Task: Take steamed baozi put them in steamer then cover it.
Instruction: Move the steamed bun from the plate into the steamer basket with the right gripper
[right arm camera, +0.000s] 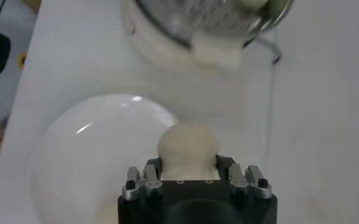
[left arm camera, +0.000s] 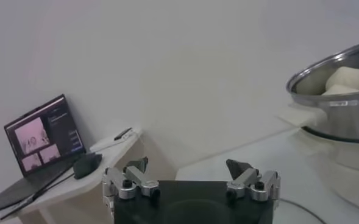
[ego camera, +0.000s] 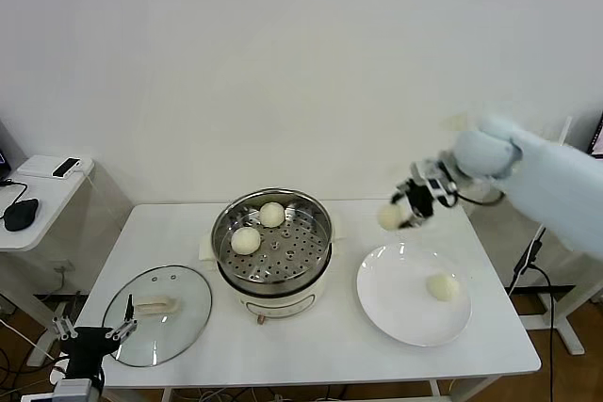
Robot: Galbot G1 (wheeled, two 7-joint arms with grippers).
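The steel steamer (ego camera: 311, 233) stands mid-table on its cream pot base and holds two baozi (ego camera: 246, 240) (ego camera: 272, 215). My right gripper (ego camera: 403, 214) is shut on a third baozi (ego camera: 389, 217) and holds it in the air above the far edge of the white plate, right of the steamer; that baozi fills the jaws in the right wrist view (right arm camera: 188, 146). A fourth baozi (ego camera: 442, 286) lies on the white plate (ego camera: 396, 303). The glass cover (ego camera: 179, 303) lies flat on the table at the front left. My left gripper (ego camera: 92, 330) is open, parked in the air by the cover.
A side table (ego camera: 28, 223) at the far left carries a mouse and a phone; a laptop (left arm camera: 42, 137) shows in the left wrist view. The steamer rim (left arm camera: 334, 91) is to that gripper's side. The wall is behind the table.
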